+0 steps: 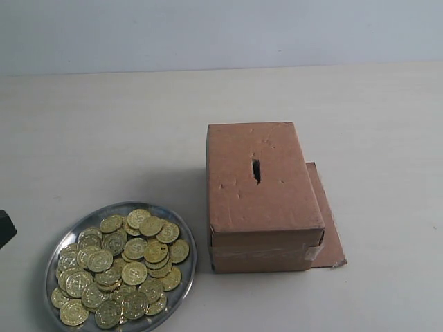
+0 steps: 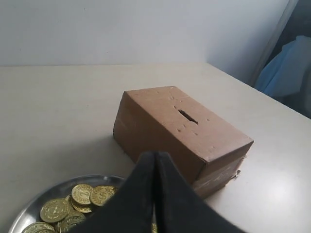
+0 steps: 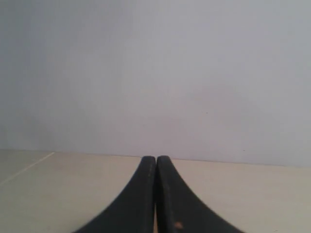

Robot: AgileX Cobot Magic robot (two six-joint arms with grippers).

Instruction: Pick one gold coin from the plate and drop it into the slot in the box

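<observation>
1. The left gripper (image 2: pixel 155 158) has its black jaws pressed together with nothing between them. The right gripper (image 3: pixel 156 159) is likewise closed and empty.
2. The round, shallow silver metal plate (image 1: pixel 189 271) sits just beside the rectangular brown cardboard box (image 1: pixel 263 200), off the box's long left side and toward its near end, not touching it. It is heaped with small shiny gold coins. The gold coin (image 1: pixel 179 250) nearest the box lies at the pile's edge and looks an easy candidate.
3. The move turns on this: in the left wrist view the coins lie close by the closed fingertips, with the box beyond them, so the left arm is the nearer. Its jaws would have to part first.
4. The right wrist view shows only the pale table (image 3: pixel 73 194) and a blank wall (image 3: pixel 155 73), so I judge that arm well apart from the box.
5. The short, narrow dark slot (image 1: pixel 256 170) is cut in the middle of the box's top and runs along the box's long axis. A coin would need its edge turned to that line.
6. Only the exterior view shows the whole pile and a flat brown cardboard sheet (image 1: pixel 332 235) under the box, jutting out on the side away from the plate. It shows neither gripper's tips. Only the wrist views show how the jaws stand.
</observation>
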